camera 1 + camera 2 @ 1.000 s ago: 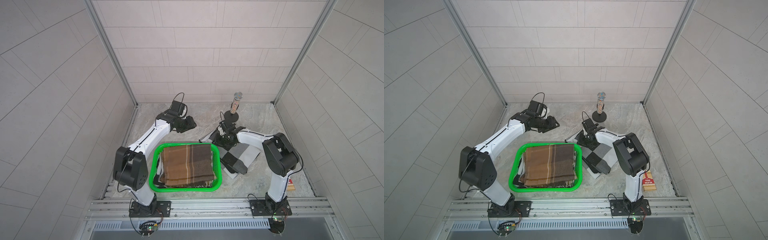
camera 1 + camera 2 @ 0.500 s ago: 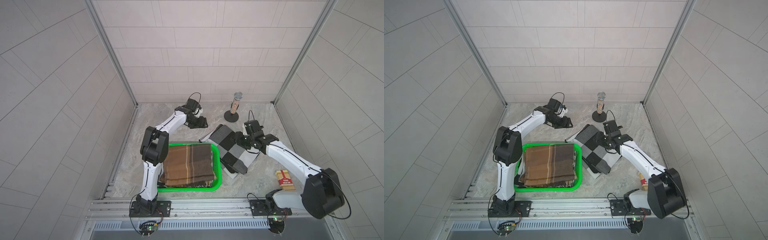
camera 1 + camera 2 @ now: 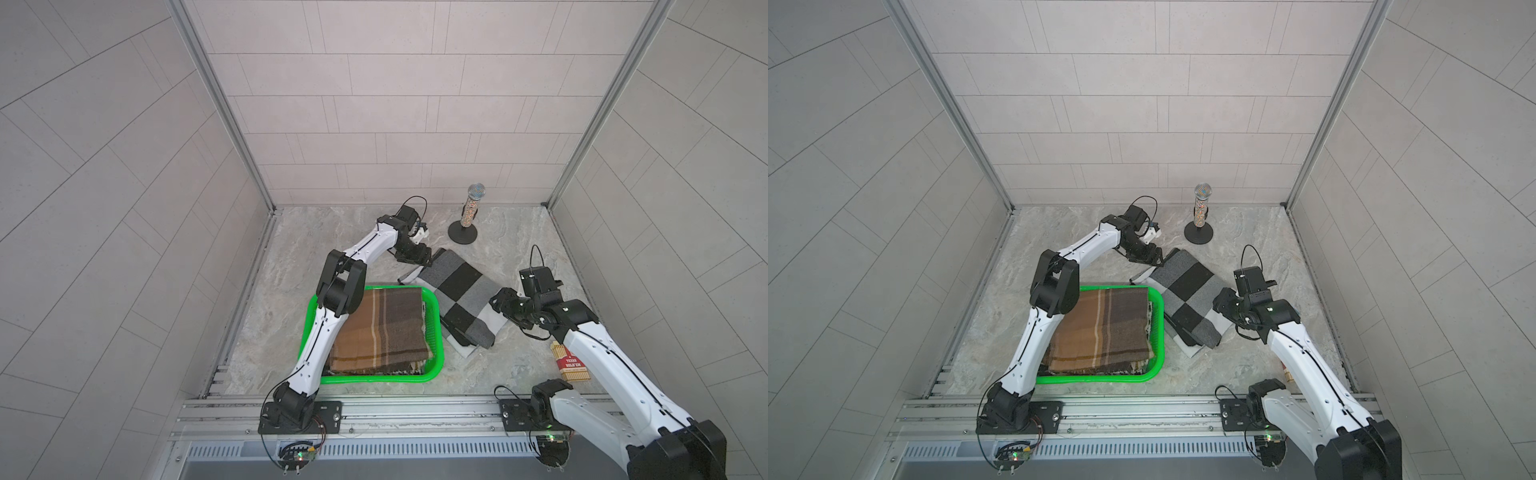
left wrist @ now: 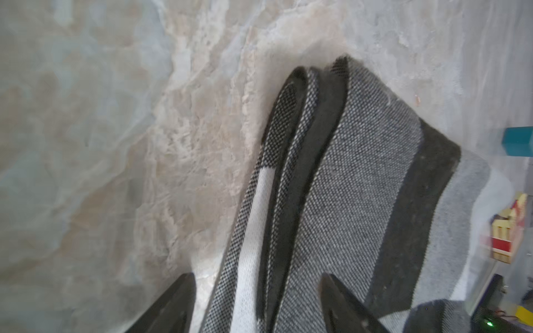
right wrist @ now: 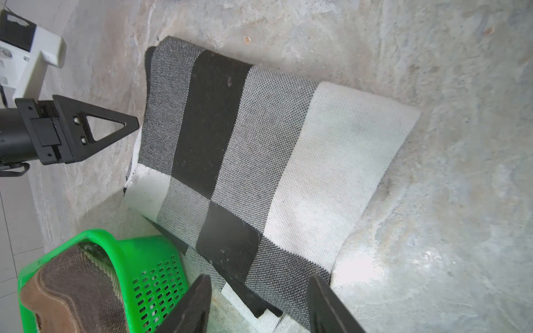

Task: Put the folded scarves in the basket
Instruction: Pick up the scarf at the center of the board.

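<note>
A: Where's the scarf? Quick.

B: The checked scarf (image 3: 459,303) (black, grey and white squares, folded) lies flat on the marble-look desk (image 3: 332,232), just beside the green basket (image 3: 434,332) on the side toward the right arm. It shows in both top views, also at (image 3: 1190,301). One corner lies close against the basket's far corner; whether they touch, can't tell.

A: And the basket?

B: It holds a folded brown plaid blanket (image 3: 382,332) that fills most of it. Its perforated wall shows in the right wrist view (image 5: 153,285).

A: Claws?

B: The left claw (image 3: 424,259) is at the scarf's far corner, low near the desk. In the left wrist view the jaws stand apart, with the scarf's layered edge (image 4: 288,201) running between the fingers (image 4: 346,305); they don't pinch it, so open. The right claw (image 3: 500,303) is at the scarf's white end, jaws parted too (right wrist view shows both dark fingers (image 5: 190,308) spread, cloth (image 5: 259,161) ahead of them). It grips nothing.

A: Anything else?

B: A glittery microphone on a round black stand (image 3: 467,220) near the back wall, upright. A red-and-cream card box (image 3: 571,361) by the right arm, partly hidden in a top view (image 3: 1286,374).
</note>
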Tool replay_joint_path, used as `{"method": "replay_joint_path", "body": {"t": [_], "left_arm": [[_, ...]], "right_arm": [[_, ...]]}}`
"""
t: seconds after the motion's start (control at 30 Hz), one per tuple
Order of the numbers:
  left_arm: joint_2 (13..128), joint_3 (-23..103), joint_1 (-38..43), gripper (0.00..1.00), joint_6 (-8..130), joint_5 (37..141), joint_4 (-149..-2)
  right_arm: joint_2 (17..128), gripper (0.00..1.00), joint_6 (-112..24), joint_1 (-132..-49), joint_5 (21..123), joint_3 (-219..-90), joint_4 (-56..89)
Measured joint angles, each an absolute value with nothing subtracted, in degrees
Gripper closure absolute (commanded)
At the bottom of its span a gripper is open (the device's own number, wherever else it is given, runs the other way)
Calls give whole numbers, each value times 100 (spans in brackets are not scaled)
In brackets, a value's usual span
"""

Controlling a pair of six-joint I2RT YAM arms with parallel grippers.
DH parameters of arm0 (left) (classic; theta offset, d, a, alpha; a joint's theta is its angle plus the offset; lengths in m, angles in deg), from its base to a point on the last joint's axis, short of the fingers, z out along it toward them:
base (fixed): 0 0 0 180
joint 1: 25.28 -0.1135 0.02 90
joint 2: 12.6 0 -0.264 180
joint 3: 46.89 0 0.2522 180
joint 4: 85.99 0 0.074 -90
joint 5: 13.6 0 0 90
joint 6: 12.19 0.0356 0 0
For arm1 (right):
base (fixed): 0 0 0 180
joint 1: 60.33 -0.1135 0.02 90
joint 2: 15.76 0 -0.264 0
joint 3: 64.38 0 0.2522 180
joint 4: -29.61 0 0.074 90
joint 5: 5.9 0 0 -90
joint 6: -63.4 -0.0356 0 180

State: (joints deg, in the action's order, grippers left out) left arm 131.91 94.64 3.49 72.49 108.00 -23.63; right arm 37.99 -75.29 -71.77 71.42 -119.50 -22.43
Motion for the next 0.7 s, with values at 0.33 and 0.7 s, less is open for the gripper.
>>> {"method": "replay_joint_path", "body": {"t": [0.33, 0.7], "left_arm": [[13324, 9754, 633, 30, 7743, 10605, -1823], [13326, 9785, 968, 68, 7789, 10262, -1546]], "right_arm": [[3753, 43, -7516, -7090, 7128, -11944, -2436], [3502, 38, -7651, -6676, 7013, -11220, -2440]]}}
